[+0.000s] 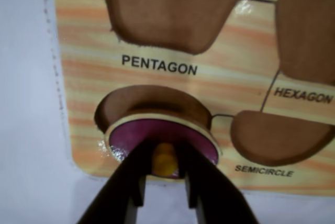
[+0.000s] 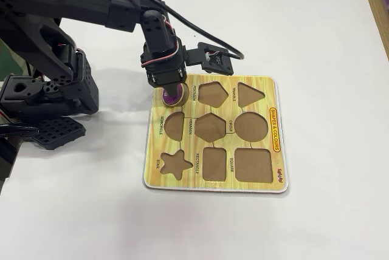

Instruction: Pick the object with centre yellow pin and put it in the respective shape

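In the wrist view my gripper point(image 1: 165, 157) is shut on the yellow knob point(image 1: 164, 162) of the purple oval piece point(image 1: 157, 130), one black finger on each side of it. The piece has a pale rim. It hangs slightly raised over the near part of the oval cut-out point(image 1: 146, 101), whose brown floor shows behind it. The OVAL label is hidden. In the fixed view the gripper point(image 2: 172, 93) holds the purple piece point(image 2: 173, 96) at the top left corner of the yellow puzzle board point(image 2: 213, 184).
The pentagon cut-out point(image 1: 167, 9), hexagon cut-out point(image 1: 309, 25) and semicircle cut-out point(image 1: 280, 135) lie close by. In the fixed view the circle cut-out point(image 2: 251, 126) and star cut-out point(image 2: 174, 164) show too. The arm's base point(image 2: 48, 90) stands left of the board on the white table.
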Robot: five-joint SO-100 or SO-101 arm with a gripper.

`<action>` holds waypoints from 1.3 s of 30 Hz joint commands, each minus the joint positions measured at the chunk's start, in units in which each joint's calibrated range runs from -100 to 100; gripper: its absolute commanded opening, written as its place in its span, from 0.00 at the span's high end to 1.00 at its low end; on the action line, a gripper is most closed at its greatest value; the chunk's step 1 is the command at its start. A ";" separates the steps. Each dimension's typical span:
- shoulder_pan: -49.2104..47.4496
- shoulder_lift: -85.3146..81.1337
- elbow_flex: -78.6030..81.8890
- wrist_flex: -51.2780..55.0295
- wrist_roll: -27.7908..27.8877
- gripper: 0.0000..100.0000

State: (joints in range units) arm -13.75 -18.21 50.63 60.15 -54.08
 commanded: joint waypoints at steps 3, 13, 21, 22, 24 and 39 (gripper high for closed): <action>-0.21 -0.28 -1.53 -0.60 -0.15 0.99; -1.58 -0.20 -2.97 -3.72 -0.10 0.99; -1.68 2.31 -2.97 -3.72 -0.10 0.99; -1.68 2.40 -2.97 -3.72 -0.10 0.99; -1.68 2.40 -2.97 -3.72 -0.10 0.99; -1.68 1.81 -3.06 -3.80 -0.21 0.88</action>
State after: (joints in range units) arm -15.34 -15.64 50.36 56.98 -54.08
